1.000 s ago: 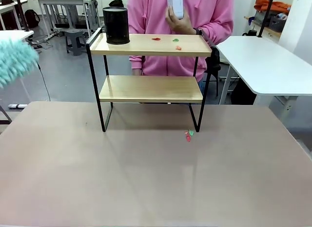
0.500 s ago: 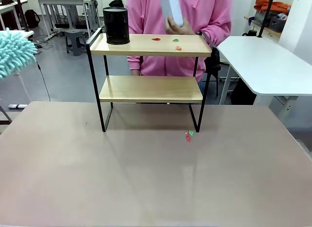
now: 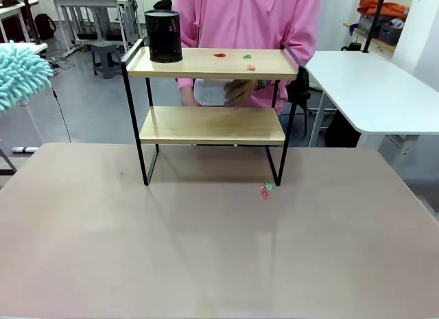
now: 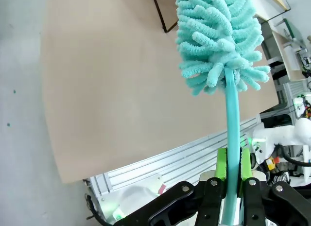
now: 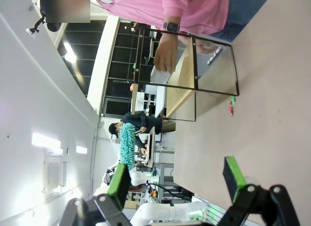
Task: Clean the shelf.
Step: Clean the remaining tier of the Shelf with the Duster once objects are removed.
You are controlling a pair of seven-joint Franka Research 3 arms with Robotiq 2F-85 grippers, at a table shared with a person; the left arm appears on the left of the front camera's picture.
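Left fingers (image 4: 221, 164) are clenching a fluffy teal duster (image 4: 221, 36); right fingers (image 5: 118, 180) are gaping over the beige counter (image 3: 206, 250) bearing a wooden two-tier shelf (image 3: 212, 125).

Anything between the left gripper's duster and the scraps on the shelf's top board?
Yes: the black mesh cup stands at the left end of the shelf, between the duster and the scraps.

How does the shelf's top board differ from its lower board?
The top board carries a black cup at its left end; the lower board carries none. Red and green scraps lie on the top board; the lower board looks bare, while a person's hand holds a white thing in the gap above it. Both are light wood.
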